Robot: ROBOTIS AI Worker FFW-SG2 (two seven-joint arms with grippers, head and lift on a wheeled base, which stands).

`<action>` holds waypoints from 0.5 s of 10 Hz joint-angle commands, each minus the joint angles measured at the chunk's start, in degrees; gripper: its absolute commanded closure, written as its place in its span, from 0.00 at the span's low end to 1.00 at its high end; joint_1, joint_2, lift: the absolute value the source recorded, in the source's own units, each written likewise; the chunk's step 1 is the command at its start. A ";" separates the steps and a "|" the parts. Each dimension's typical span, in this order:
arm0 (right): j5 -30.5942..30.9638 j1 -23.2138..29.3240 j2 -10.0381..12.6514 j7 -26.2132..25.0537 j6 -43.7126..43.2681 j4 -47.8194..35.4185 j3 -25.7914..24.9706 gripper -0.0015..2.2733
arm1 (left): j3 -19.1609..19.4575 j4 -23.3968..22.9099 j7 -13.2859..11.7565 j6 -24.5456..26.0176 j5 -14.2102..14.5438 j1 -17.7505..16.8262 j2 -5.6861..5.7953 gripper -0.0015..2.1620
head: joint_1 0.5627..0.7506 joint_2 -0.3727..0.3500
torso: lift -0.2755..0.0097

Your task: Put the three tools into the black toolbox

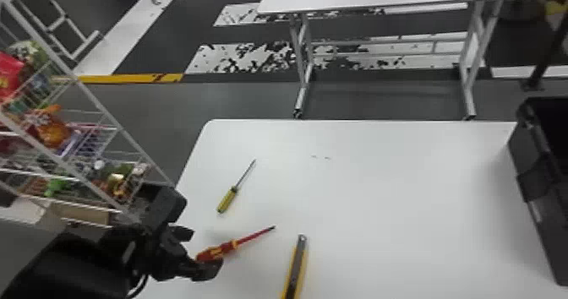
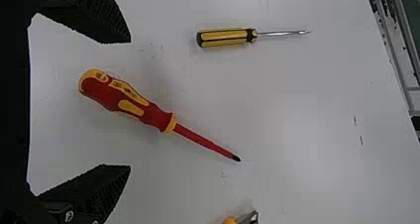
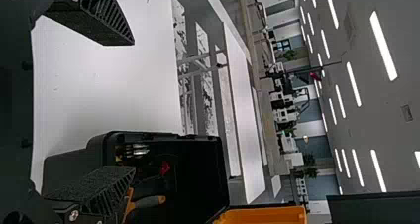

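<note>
The left gripper (image 1: 205, 251) has its jaws spread wide, with the handle of the red-and-yellow screwdriver (image 1: 226, 247) between them, clear of both fingers in the left wrist view. A dark marking sits on the yellow inlay of that handle; the fat red grip ends in a yellow collar, and in the head view the red shaft points to 2 o'clock, down to a black tip.

By the head view's clock, centred on this gripper, the small screwdriver (image 1: 227, 199) lies at 1 o'clock, yellow and black with a bare metal shaft aimed at 1. Just past 3 o'clock is the yellow-and-grey cutter (image 1: 296, 268), its nose toward 12. All three tools lie on the near white table (image 1: 401, 213). The black toolbox (image 1: 549, 222) stands well apart, just short of 3 o'clock, its top open.

The left forearm (image 1: 80, 264) comes in from 8 o'clock, reaching low over the table's edge.

The right gripper (image 3: 134, 106) is spread too, with nothing between its fingers; one finger overlaps the toolbox in the right wrist view. Inside the box are an orange-and-grey handle (image 3: 148, 202) and a red item (image 3: 165, 168).

Farther out, a wire rack (image 1: 95, 139) of goods stands toward 10 o'clock.
</note>
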 commanded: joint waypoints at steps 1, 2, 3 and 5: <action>-0.02 0.00 0.05 -0.03 0.00 -0.26 -0.28 0.05 | -1.12 1.42 0.00 -0.04 -0.17 -1.27 0.07 0.05 | 0.70 0.85 | 0.79; -0.02 0.09 0.05 -0.03 0.00 -0.44 -0.37 0.05 | -2.09 3.00 0.26 -0.22 -0.17 -2.32 0.07 0.05 | 0.70 0.84 | 0.79; -0.02 0.26 0.05 -0.03 0.00 -0.61 -0.63 0.05 | -2.79 4.59 0.53 -0.57 0.00 -3.11 -0.10 0.05 | 0.70 0.83 | 0.79; -0.02 0.62 0.05 -0.03 0.00 -0.61 -1.16 0.05 | -4.55 6.26 1.14 -1.45 0.09 -3.90 -0.63 0.05 | 0.70 0.81 | 0.79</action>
